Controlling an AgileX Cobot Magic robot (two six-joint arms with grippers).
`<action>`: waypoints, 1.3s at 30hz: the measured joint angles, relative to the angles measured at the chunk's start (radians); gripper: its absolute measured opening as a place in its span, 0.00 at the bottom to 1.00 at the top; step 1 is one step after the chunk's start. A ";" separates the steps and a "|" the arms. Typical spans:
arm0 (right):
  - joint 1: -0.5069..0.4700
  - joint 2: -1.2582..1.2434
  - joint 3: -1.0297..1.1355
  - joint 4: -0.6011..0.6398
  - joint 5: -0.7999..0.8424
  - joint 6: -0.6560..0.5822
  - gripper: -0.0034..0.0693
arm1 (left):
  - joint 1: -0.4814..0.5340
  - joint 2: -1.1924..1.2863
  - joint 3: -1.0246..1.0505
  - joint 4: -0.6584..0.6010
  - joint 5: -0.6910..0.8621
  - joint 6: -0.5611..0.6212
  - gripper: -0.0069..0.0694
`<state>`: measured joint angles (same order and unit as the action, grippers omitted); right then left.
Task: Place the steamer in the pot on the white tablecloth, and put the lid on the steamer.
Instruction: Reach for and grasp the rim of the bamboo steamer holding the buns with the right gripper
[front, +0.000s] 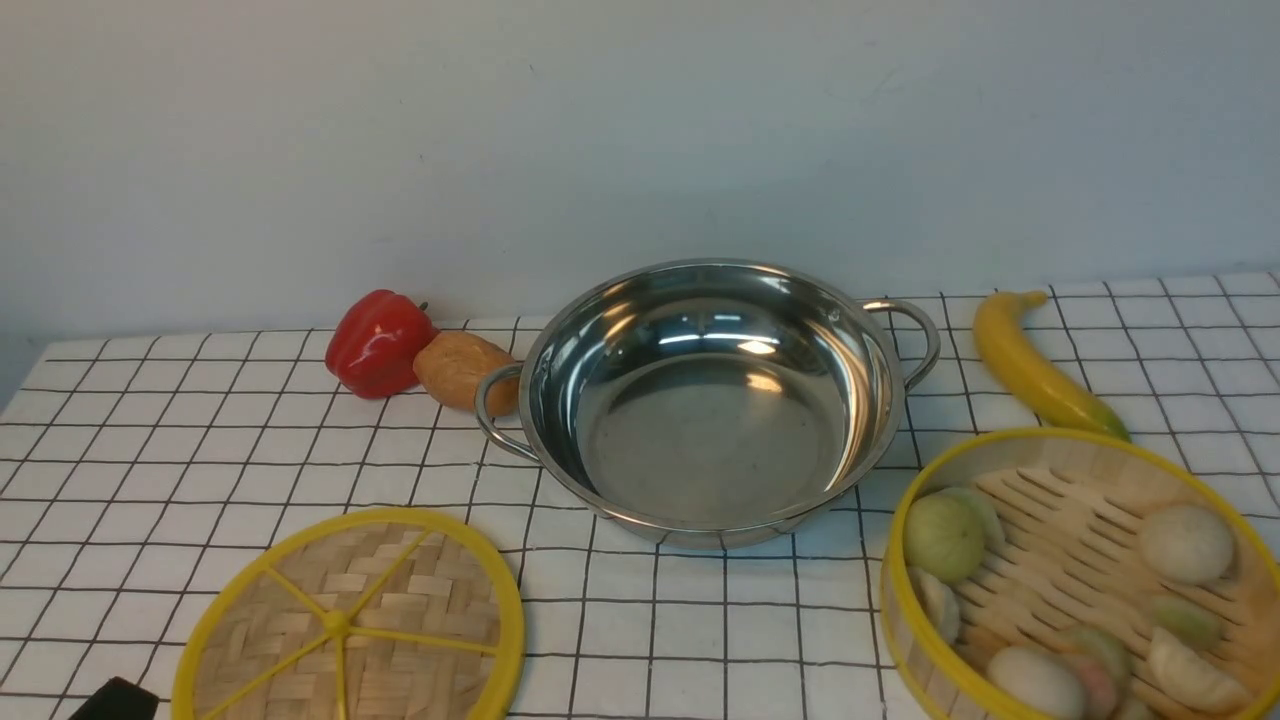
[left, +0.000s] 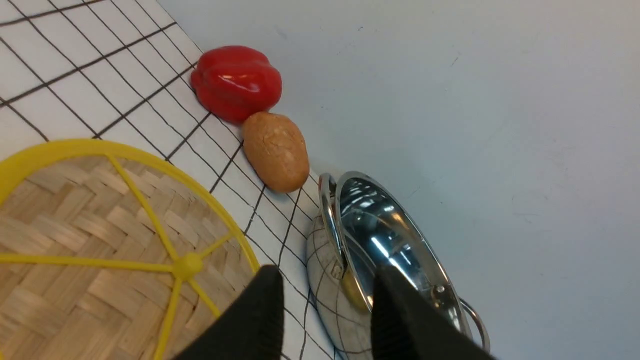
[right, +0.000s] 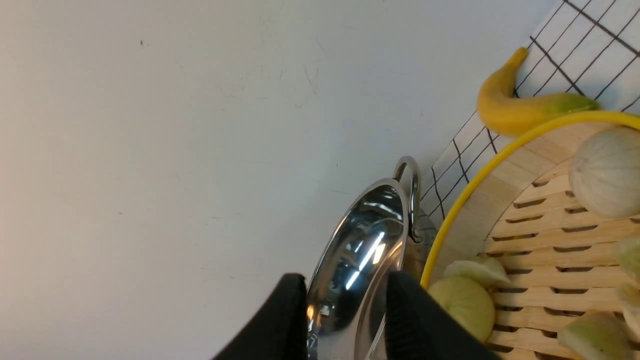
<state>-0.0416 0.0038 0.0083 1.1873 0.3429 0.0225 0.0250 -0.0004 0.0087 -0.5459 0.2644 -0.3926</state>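
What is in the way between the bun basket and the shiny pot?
Nothing that shows. The steamer sits on the white tablecloth just right of the pot, with only bare cloth between them. The pot is empty. The banana lies farther back, off that path.

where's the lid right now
In the front view the lid lies flat on the white tablecloth at the near left, closer to the robot than the pot and not touching it.
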 joint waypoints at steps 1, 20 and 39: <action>0.000 0.000 0.000 0.003 0.000 0.000 0.38 | 0.000 0.000 0.000 0.000 0.000 0.002 0.41; 0.000 0.000 0.000 0.415 -0.304 0.000 0.38 | 0.000 0.000 0.000 -0.064 -0.418 0.057 0.41; 0.000 0.205 -0.464 -0.546 -0.175 -0.140 0.38 | 0.000 0.186 -0.242 0.468 -0.407 0.059 0.41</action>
<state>-0.0416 0.2091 -0.4553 0.6411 0.1679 -0.1173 0.0250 0.1851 -0.2332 -0.0780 -0.1430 -0.3335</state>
